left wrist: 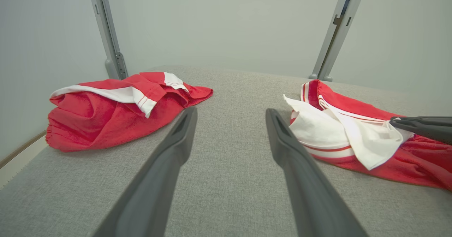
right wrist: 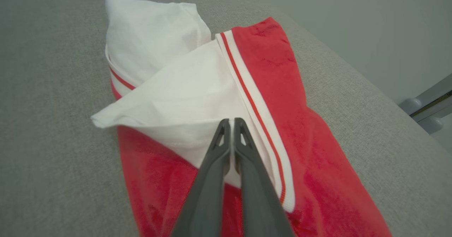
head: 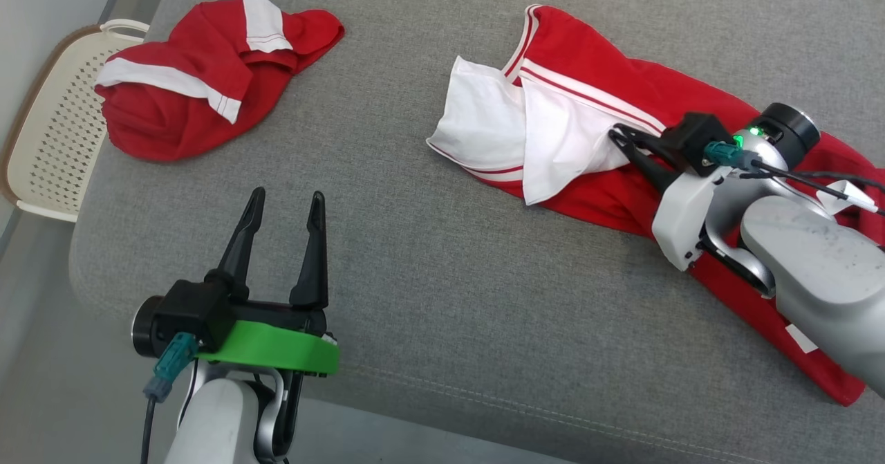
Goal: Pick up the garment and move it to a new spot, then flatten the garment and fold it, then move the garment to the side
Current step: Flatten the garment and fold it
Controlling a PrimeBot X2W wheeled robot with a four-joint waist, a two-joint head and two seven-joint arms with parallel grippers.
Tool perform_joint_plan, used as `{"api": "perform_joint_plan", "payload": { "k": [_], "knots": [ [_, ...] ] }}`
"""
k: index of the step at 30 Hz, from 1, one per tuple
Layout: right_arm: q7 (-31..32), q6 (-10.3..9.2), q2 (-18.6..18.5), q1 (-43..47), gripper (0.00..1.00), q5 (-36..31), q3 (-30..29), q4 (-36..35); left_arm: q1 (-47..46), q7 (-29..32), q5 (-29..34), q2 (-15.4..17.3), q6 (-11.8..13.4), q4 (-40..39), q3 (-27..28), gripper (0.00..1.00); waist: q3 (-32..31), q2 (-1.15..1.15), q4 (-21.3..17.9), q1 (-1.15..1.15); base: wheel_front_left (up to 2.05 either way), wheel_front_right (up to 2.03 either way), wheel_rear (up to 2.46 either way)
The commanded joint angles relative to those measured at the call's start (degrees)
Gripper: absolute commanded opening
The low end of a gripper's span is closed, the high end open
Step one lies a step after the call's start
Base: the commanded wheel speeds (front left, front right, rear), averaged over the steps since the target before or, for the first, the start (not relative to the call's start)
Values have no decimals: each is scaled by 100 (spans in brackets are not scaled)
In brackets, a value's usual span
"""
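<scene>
Red garment (head: 588, 70) lies under my right gripper (head: 614, 131), which is pinched tight on its white flap (head: 567, 139) at the tips. My left gripper (head: 288, 194) hangs spread over bare cushion (head: 442, 298), the garment off to its right. I judge that I hold only one thin layer, so a lift may merely unfold the flap or let it slip. I see no readable writing; a white tag (head: 802, 339) beside my forearm is too small to read.
</scene>
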Motion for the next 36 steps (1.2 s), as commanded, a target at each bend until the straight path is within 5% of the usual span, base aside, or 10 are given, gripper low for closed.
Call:
{"api": "perform_joint_plan", "payload": {
  "k": [1,8,22,23,24,25,33,36],
  "knots": [
    [-75,-8,-57,-127,0,53,-72,-27,-46,-24,72,-7,-31,-3,26,100,10,0,-37,0,0,0,0],
    [-219,-8,-51,-583,0,464,-738,337,-181,-20,100,-22,-86,-43,50,100,148,0,-51,0,0,0,0],
    [-524,-7,94,-1913,0,546,-1861,2638,-525,-20,-214,-32,-95,-132,-396,100,730,0,486,0,0,0,0],
    [-573,-8,135,-1990,15,587,-1977,2818,-539,-20,-228,-33,-90,-131,-424,100,753,0,499,0,0,0,0],
    [-613,-8,162,-2034,49,578,-2065,2997,-557,-20,-233,-32,-85,-121,-450,100,768,0,512,0,0,0,0],
    [-645,-7,196,-2069,100,527,-2112,3160,-572,-20,-249,-32,-75,-119,-480,100,776,0,526,0,0,0,0],
    [-852,-8,411,-2177,100,245,-2424,3733,-601,-21,-232,-31,-10,-103,-532,100,738,0,420,0,0,0,0],
    [-859,-7,412,-2086,100,96,-2662,3432,-588,-21,-188,-31,-7,-84,-488,100,662,0,308,0,0,0,0]
  ]
}}
